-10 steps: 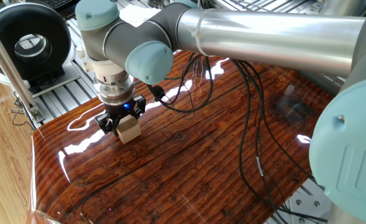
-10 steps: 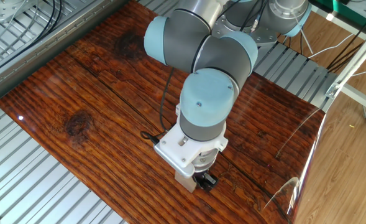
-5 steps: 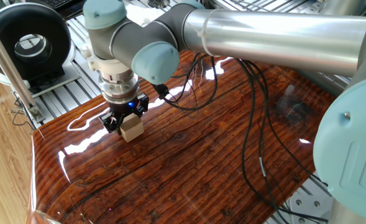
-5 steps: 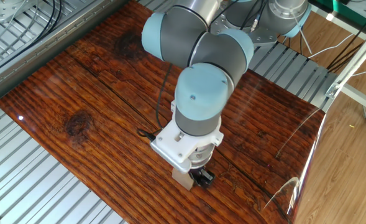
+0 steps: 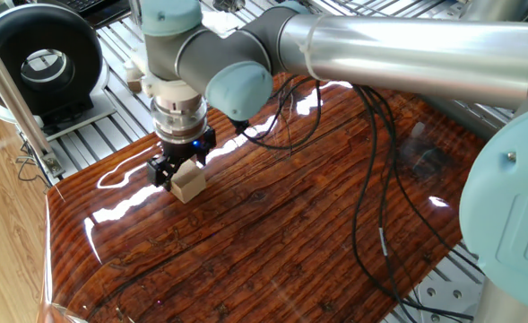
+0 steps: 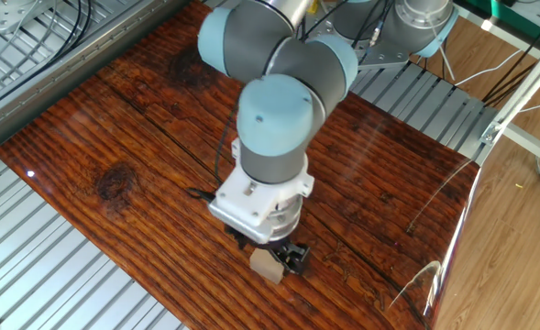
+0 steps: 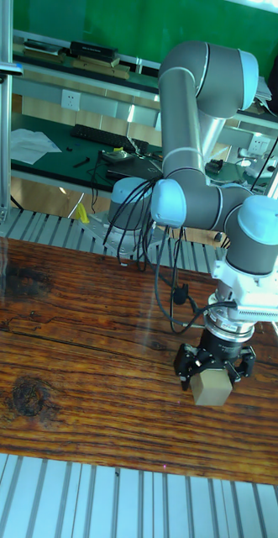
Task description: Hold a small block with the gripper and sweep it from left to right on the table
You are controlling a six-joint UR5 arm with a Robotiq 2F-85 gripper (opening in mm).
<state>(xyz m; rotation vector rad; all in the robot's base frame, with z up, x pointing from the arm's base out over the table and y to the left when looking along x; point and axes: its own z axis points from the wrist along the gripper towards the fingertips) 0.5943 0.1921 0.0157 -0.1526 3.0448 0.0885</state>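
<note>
A pale beige small block (image 5: 188,184) rests on the glossy reddish-brown table (image 5: 272,233) near its left end in one fixed view. My black gripper (image 5: 182,171) is shut on the small block (image 7: 212,387), one finger on each side. From the other fixed view the small block (image 6: 268,264) shows just below the wrist, with the gripper (image 6: 279,258) partly hidden behind the white flange. In the tall fixed view the gripper (image 7: 212,376) stands vertical at the board's right end.
A ribbed aluminium slat frame (image 6: 40,275) borders the table. A black round device (image 5: 41,61) stands on the slats at the far left. Black cables (image 5: 371,179) hang from the arm over the board. A metal post (image 5: 12,99) stands beside the table's corner.
The gripper, still shut on the small block, has slid a short way across the table; the arm's wrist joints shifted with it.
</note>
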